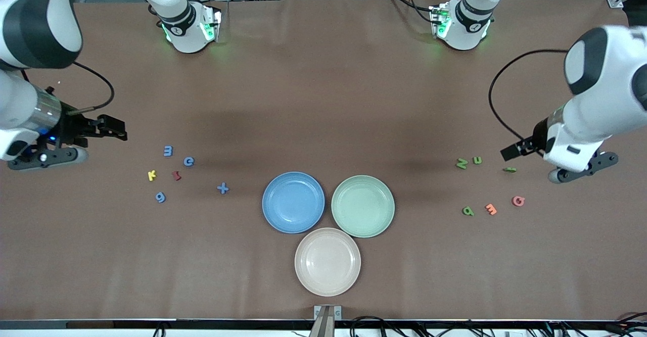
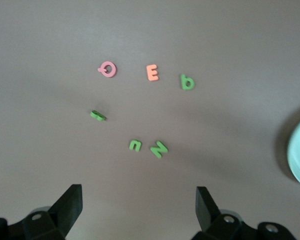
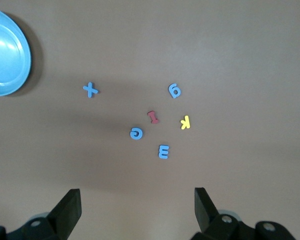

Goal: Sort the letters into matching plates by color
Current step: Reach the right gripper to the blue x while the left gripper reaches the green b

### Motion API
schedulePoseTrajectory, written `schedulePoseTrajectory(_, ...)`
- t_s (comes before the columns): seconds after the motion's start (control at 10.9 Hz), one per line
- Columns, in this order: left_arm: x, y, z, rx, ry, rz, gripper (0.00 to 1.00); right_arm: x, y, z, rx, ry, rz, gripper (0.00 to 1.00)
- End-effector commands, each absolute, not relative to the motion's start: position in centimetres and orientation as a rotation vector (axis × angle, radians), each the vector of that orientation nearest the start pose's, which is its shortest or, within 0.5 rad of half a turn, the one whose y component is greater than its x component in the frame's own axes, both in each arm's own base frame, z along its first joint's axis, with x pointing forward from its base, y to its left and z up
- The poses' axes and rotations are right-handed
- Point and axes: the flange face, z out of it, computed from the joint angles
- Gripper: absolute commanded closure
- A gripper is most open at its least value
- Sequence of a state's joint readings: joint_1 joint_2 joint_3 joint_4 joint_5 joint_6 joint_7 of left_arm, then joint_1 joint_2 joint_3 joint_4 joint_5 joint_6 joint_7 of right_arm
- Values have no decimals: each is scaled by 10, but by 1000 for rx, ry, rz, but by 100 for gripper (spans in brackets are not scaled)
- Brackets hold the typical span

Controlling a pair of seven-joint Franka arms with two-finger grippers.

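While both arms hang at the frame's outer edges, I see nothing sorted yet. The right gripper (image 1: 119, 130), at the left edge of the front view, has its fingers (image 3: 70, 210) spread apart and holding nothing; so does the left gripper (image 1: 510, 151) at the right edge, fingers (image 2: 72, 202) wide. On the brown bench (image 1: 323, 99), the blue plate (image 1: 293, 202), green plate (image 1: 363, 205) and beige plate (image 1: 327, 261) cluster at lower centre, all bare. At centre left lie the blue letters (image 1: 168, 150), a yellow K (image 1: 152, 175), a red piece (image 1: 176, 175) and a blue plus (image 1: 223, 188). At centre right lie the green letters (image 1: 461, 163), an orange E (image 1: 491, 208) and a pink Q (image 1: 518, 201).
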State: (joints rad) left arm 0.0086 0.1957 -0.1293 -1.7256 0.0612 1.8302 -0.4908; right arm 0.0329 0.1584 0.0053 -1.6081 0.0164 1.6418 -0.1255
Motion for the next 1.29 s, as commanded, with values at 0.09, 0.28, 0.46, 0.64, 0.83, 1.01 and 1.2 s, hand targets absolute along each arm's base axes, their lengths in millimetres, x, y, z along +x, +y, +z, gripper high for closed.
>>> schedulePoseTrajectory(0.09, 645, -81, 370, -2921, -802, 42, 0, 608, 61, 459, -3087, -325, 202, 0)
schedulePoseTrajectory(0.28, 656, -87, 326, -2933, -842, 31, 0, 616, 84, 425, -3085, -379, 175, 0)
schedulePoseTrajectory(0.46, 669, -82, 286, -2963, -871, -7, 0, 625, 112, 383, -3081, -432, 173, 0)
schedulePoseTrajectory(0.64, 676, -80, 248, -2983, -883, -19, 0, 615, 145, 337, -3076, -495, 139, 1)
schedulePoseTrajectory(0.83, 679, -79, 219, -2991, -929, -47, 0, 611, 168, 303, -3069, -549, 123, 8)
schedulePoseTrajectory(1.01, 680, -76, 202, -2989, -955, -43, 0, 610, 176, 277, -3067, -570, 142, 8)
schedulePoseTrajectory(1.2, 678, -74, 189, -2989, -962, -34, 0, 610, 180, 248, -3063, -628, 148, 12)
